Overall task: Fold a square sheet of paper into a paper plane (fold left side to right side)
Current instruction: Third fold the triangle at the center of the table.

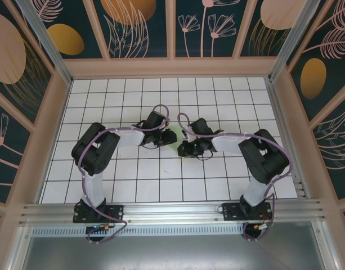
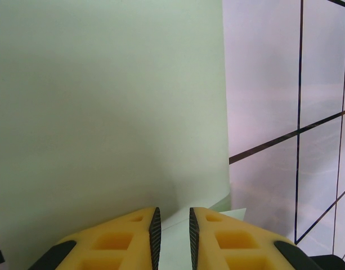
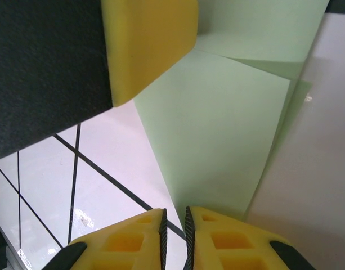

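Under both grippers lies the white table surface ruled with dark grid lines. The right gripper stands with a slim gap at the edge of the thin pale mint-green square sheet of paper. The left gripper is likewise nearly together, with the sheet rising just ahead. I cannot tell whether either pinches it. Beyond are teal leaf-patterned wall panels.

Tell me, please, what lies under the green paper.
White table tiles show beside the paper; a dark grid line runs under its edge. Anything else beneath is covered.

Paper on table between left claw, right claw.
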`<move>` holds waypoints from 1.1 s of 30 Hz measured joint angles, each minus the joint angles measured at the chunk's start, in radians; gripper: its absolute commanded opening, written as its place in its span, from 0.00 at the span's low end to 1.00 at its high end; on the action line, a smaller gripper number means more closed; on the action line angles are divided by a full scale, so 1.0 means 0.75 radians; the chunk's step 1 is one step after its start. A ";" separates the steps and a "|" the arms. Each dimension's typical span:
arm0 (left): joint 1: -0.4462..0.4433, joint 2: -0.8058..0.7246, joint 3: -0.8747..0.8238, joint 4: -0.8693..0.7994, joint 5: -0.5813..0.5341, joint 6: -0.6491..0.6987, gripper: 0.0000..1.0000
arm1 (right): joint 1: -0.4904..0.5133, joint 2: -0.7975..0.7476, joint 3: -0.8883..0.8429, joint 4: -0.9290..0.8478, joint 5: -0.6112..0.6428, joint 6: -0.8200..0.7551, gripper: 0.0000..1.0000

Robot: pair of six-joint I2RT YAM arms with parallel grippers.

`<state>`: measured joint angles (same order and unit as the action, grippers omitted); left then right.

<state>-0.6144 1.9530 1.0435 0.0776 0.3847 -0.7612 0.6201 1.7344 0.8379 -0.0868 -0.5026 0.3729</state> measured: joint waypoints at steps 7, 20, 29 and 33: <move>0.000 0.001 0.000 0.001 0.000 0.000 0.25 | 0.002 0.005 0.000 0.000 0.001 0.000 0.19; -0.002 0.013 0.015 -0.005 0.001 0.000 0.24 | 0.013 0.001 -0.016 -0.005 0.011 -0.001 0.18; -0.003 0.019 0.023 -0.010 0.002 0.001 0.23 | 0.016 -0.015 -0.028 -0.036 0.019 -0.010 0.15; -0.004 0.021 0.025 -0.011 0.002 0.001 0.23 | 0.021 -0.019 -0.030 -0.041 0.021 -0.011 0.15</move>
<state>-0.6174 1.9686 1.0626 0.0692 0.3859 -0.7609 0.6361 1.7199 0.8154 -0.1177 -0.4870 0.3645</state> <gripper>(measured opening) 0.230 0.152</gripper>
